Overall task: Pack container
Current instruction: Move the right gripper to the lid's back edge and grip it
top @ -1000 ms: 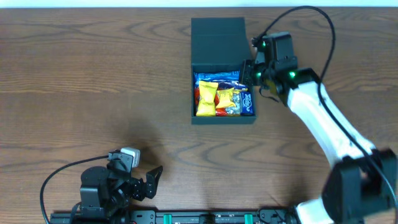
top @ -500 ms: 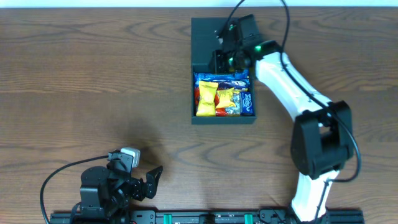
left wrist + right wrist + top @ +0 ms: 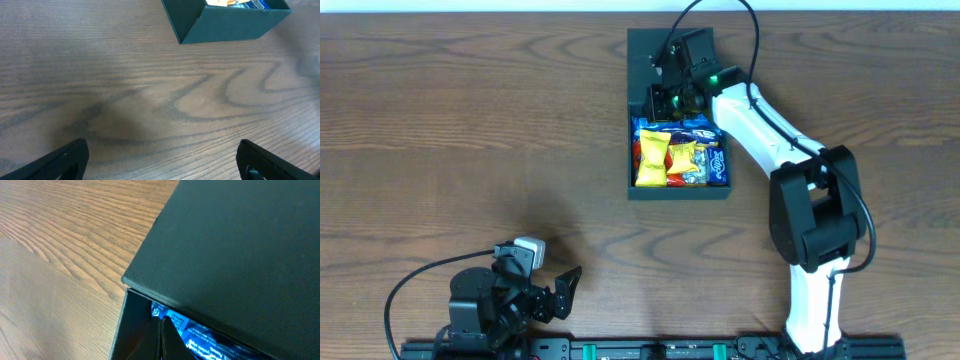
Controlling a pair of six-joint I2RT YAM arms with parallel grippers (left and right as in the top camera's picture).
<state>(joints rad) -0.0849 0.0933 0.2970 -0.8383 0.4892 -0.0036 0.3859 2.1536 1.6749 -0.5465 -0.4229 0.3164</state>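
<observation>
The container is a dark teal square box at the table's upper middle. Its flap lid is hinged at the far side and stands open. Yellow, red and blue snack packets fill it. My right gripper is at the box's far inner edge, just under the lid's rim. In the right wrist view its fingers are pressed together, with the lid above and a blue packet beside them. My left gripper is open and empty near the front left; it also shows in the left wrist view.
The left wrist view shows the container's near corner far ahead across bare wood. The right arm's white links stretch along the box's right side. The arm bases and a rail line the front edge.
My right gripper has swung left from the box's right side to the far inner edge under the lid. The left arm has not moved.
</observation>
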